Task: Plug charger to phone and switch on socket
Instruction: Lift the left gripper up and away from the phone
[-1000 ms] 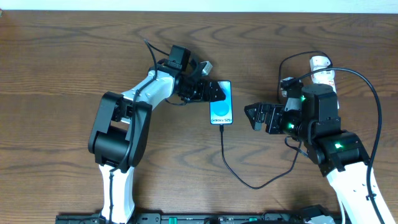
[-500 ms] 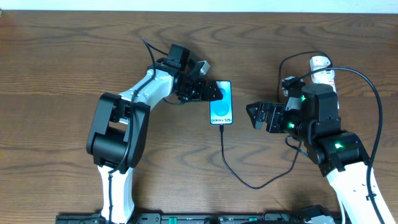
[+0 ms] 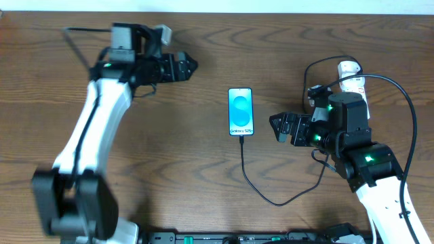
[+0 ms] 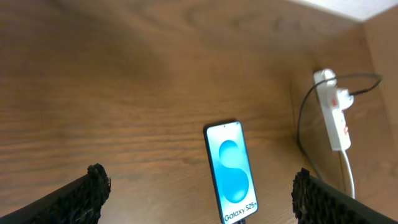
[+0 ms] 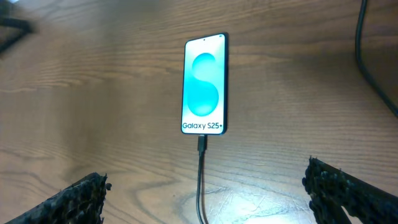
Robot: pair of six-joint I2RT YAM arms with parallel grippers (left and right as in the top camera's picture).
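The phone (image 3: 241, 112) is laid flat near the middle of the wooden tabletop (image 3: 169, 156), its blue-cyan screen lit and turned upward, with the "Galaxy S25" text at its near end. The small black plug (image 3: 241, 137) of the charger (image 3: 261, 193) is seated in the phone's near edge. From there the thin cable is led toward the near side and curved round to the right, where it is lost beneath the right arm. The socket (image 4: 336, 118) is placed at the far right of the tabletop, well apart from the phone. It is shown in the left wrist view as a narrow white strip with red-marked switches; the position of the switches cannot be told. The right end effector (image 3: 274, 128) is held just to the right of the phone and pointed at it, its fingers spread wide with nothing between them. The left end effector (image 3: 186, 67) is held to the far left of the phone, well apart from it, its fingers likewise parted and empty.
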